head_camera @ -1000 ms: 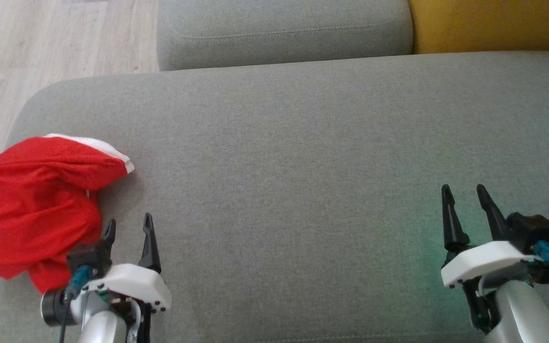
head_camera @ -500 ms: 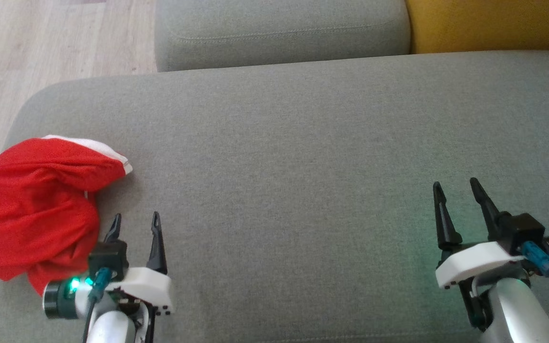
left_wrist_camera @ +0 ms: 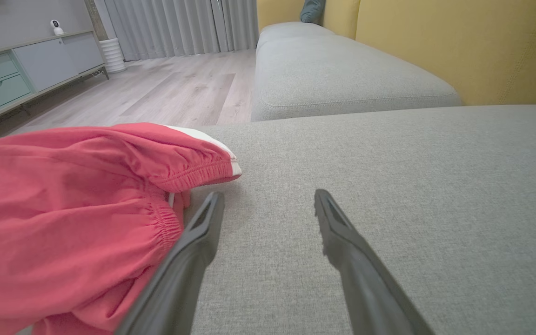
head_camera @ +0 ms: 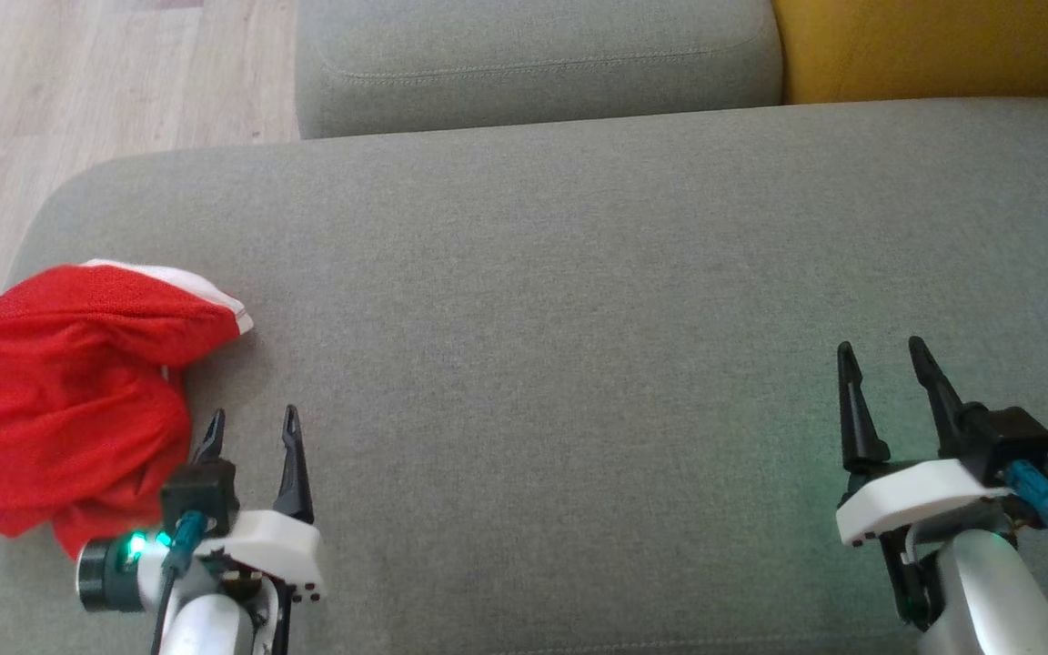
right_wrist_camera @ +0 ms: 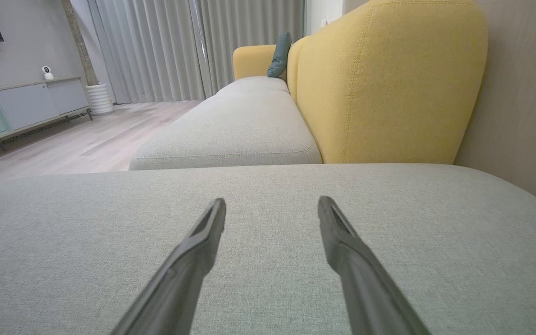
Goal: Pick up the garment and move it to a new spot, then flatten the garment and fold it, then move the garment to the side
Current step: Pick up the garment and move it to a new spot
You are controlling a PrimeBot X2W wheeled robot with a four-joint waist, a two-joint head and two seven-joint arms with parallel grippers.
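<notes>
crumpled red fabric garment point(head_camera: 60, 400): solid red, fine mesh-like weave, one white edge band; reads pinker in left wrist view
flat grey woven sofa seat cushion point(head_camera: 579, 300): plain heathered grey
upholstered sofa backrest point(head_camera: 933, 41): plain mustard yellow
wood-look plank floor point(head_camera: 78, 91): pale beige-grey grain
left gripper point(head_camera: 253, 414), right gripper point(head_camera: 879, 346): black fingers, white housings, silver forearms, teal-blue cable plugs; green light on left wrist
pleated curtains point(right_wrist_camera: 165, 51): light grey
low cabinet point(right_wrist_camera: 21, 109): pale blue-grey and mint fronts
small cushion point(right_wrist_camera: 279, 55): dark teal
</notes>
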